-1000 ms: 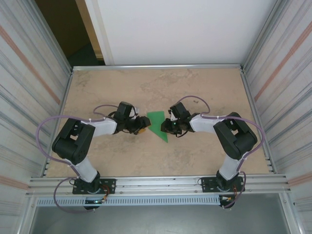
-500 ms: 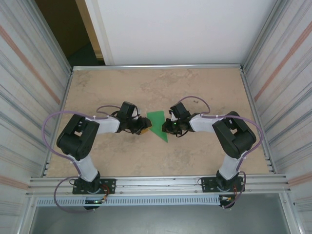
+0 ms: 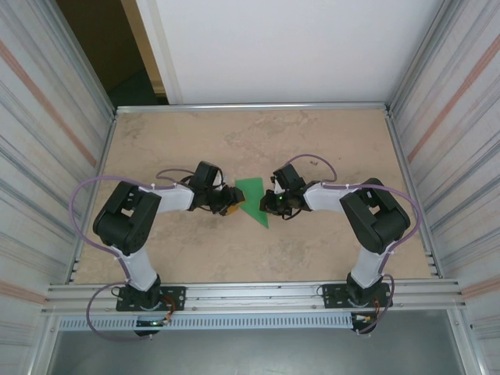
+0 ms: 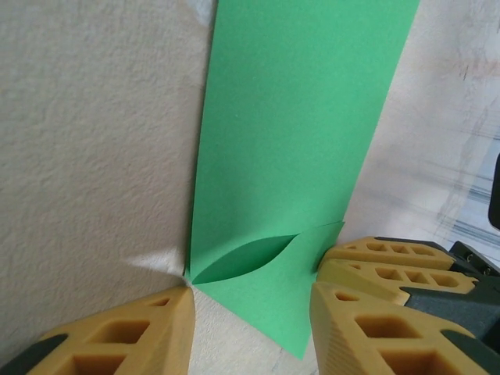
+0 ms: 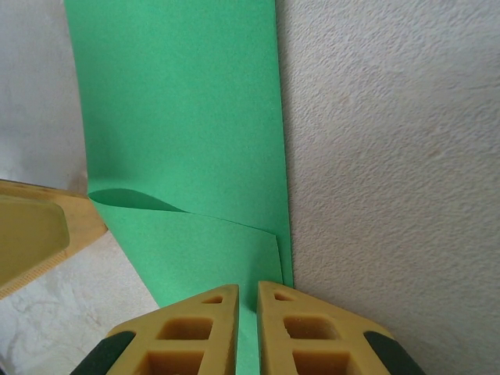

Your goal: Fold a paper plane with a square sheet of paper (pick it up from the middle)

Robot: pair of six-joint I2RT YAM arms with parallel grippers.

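Observation:
The square sheet of paper [image 3: 251, 193] lies mid-table as a creased green wedge pointing toward the arms. In the left wrist view the paper [image 4: 297, 117] has a loose flap bulging up near its corner. My left gripper [image 4: 251, 301] [image 3: 230, 201] stands open astride that corner, its pads on either side and off the paper. My right gripper [image 5: 248, 291] [image 3: 270, 201] comes in from the other side. Its jaws are nearly together on the flap's edge of the paper [image 5: 180, 101]. The right fingers [image 4: 391, 262] sit next to my left ones.
The beige tabletop [image 3: 312, 141] is ringed by an aluminium frame [image 3: 250, 106] and ribbed side walls [image 3: 47, 141]. A metal rail [image 3: 250, 295] runs along the near edge by both arm bases. Free room lies behind and in front of the paper.
My left gripper has slid a little to the right, closer to the paper's corner. The right gripper and the paper have stayed in place.

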